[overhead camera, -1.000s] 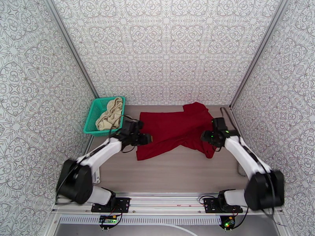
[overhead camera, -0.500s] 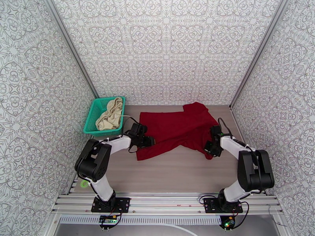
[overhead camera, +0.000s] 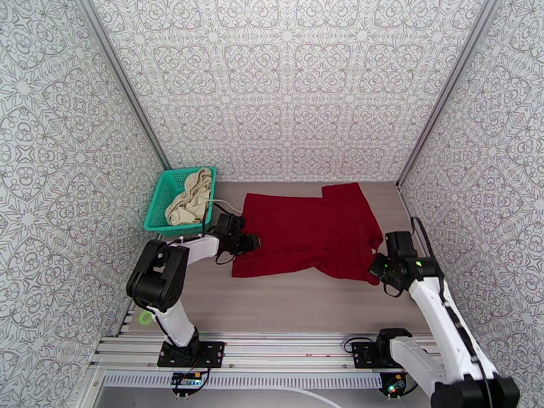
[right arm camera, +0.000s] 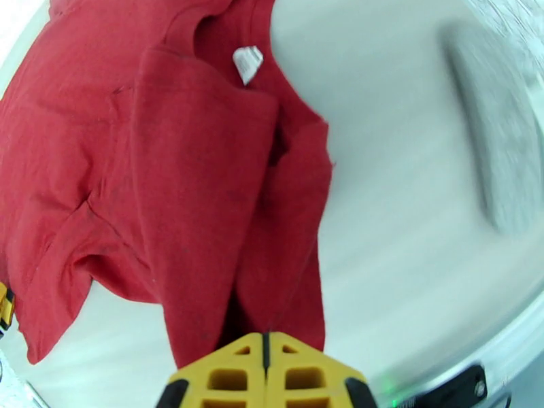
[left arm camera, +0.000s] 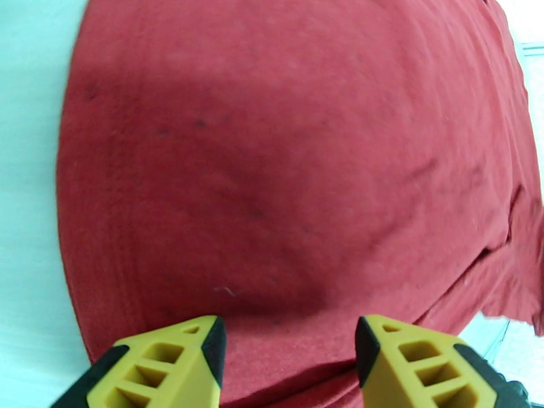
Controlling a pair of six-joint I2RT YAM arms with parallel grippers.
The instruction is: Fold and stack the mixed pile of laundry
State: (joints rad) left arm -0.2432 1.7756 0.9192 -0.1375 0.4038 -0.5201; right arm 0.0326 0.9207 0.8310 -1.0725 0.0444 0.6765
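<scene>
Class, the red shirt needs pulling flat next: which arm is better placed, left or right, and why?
Right. The right hand is shut on the near right corner of the red shirt. The left hand stands open above the shirt's left edge, gripping nothing.

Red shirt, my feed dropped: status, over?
Left gripper open, over red shirt. Right gripper shut on its right edge. Cream garment in teal basket, aside.

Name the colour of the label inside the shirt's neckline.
White. The label sewn into the dark red shirt shows best in the right wrist view.
</scene>
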